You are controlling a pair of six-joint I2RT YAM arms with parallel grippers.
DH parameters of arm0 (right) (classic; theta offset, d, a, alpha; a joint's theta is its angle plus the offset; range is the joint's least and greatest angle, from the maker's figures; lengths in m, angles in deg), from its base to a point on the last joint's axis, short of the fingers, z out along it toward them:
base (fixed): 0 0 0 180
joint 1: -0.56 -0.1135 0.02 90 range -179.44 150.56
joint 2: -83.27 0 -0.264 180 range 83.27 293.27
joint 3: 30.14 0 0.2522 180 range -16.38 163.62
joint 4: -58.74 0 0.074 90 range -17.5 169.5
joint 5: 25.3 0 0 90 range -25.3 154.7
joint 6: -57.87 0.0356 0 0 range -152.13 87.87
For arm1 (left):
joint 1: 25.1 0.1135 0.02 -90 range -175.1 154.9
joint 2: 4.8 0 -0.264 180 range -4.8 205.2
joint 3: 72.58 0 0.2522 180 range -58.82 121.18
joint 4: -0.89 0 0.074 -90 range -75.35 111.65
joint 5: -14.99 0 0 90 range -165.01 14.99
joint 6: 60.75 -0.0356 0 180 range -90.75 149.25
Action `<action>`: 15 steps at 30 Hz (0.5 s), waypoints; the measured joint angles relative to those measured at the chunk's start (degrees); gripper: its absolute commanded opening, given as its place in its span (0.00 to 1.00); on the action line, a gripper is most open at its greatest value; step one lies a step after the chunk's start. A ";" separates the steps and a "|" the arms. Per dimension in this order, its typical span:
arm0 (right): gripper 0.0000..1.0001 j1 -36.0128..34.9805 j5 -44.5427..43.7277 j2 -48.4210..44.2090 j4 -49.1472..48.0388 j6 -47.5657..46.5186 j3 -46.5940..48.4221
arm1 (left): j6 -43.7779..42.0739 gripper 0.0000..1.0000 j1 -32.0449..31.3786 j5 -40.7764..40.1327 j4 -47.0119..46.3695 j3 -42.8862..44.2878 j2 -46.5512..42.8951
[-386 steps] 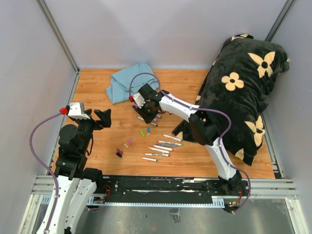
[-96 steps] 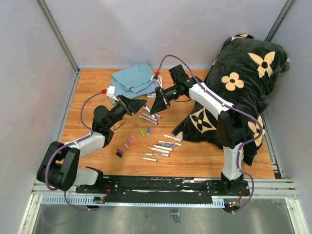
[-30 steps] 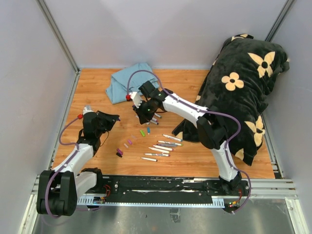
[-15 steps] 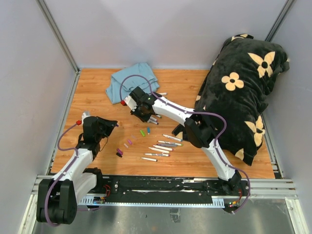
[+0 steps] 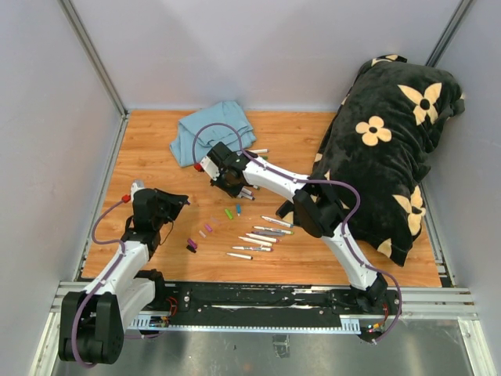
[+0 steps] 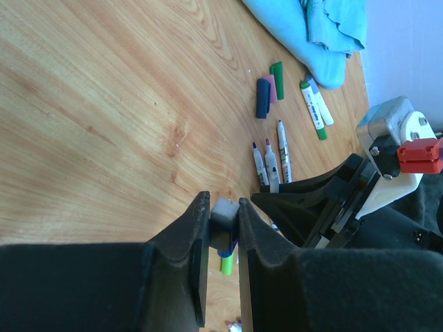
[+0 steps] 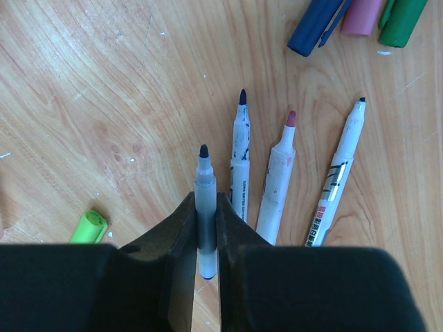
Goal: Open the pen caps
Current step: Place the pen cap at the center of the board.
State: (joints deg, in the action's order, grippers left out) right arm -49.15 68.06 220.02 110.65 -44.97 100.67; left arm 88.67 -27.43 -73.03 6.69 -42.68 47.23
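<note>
**One marker bare: barrel in one grip, cap in the other**

**Top view.** The right end effector [image 5: 228,180] reaches low over a few markers at the far middle of the desk [image 5: 149,149], just near of the blue cloth [image 5: 210,129]. The left end effector [image 5: 174,200] hangs well apart at the near left. Nearer the arms' bases lie loose caps [image 5: 228,212] in a slanting line, then a fan of bare barrels [image 5: 258,237]. A black flowered cushion [image 5: 383,133] fills the right side. Caps and barrels seem to be kept in separate places on purpose.

**Left wrist.** The jaws are pressed together on a short stub [image 6: 223,210], pale at its end and dark blue below. I take it for a cap, though little of it shows. It is held clear of the other arm, probably so it can be dropped among the loose ones. A lime cap [image 6: 227,263] lies just beyond it. Farther off a trio of caps [image 6: 270,88], blue, pink and green, lies side by side and touching. Near them, at the cloth's edge, are two capped-looking markers [image 6: 313,104].

**Right wrist.** The jaws are clamped on an uncapped marker [image 7: 205,176]. Its dark tip points far, and it lies parallel to and just left of three bare markers [image 7: 279,176]. That alignment suggests it is meant to be laid down as a fourth in their row. Whether it touches the desk yet I cannot tell.
</note>
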 measured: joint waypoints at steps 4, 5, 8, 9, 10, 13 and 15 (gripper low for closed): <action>0.13 0.00 0.83 0.00 0.02 0.00 0.00 | 0.00 0.00 0.00 0.04 -0.04 -0.15 -0.02; 0.13 0.00 1.11 0.00 0.02 0.00 0.00 | 0.00 0.00 0.00 0.11 -0.09 -0.20 -0.02; 0.13 0.00 1.62 -0.07 0.07 0.02 -0.02 | 0.00 0.00 0.00 0.55 -0.50 -0.31 0.20; 0.13 0.02 1.68 -0.11 0.09 0.02 -0.02 | 0.02 0.00 0.00 0.76 -0.76 -0.33 0.44; 0.13 0.02 1.75 -0.15 0.09 0.00 -0.02 | 0.02 0.00 0.00 0.96 -0.96 -0.35 0.74; 0.13 0.09 2.23 -0.35 0.07 0.02 -0.22 | 0.07 0.00 0.00 1.77 -1.46 -0.35 2.01; 0.13 0.13 2.64 -0.50 0.13 0.02 -0.35 | 0.24 0.00 0.00 2.32 -1.75 -0.35 2.73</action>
State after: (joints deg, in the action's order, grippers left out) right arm -49.02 70.70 219.52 110.78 -44.95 100.32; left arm 88.91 -27.43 -70.72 4.94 -43.03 49.96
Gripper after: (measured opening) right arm 0.139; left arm 0.208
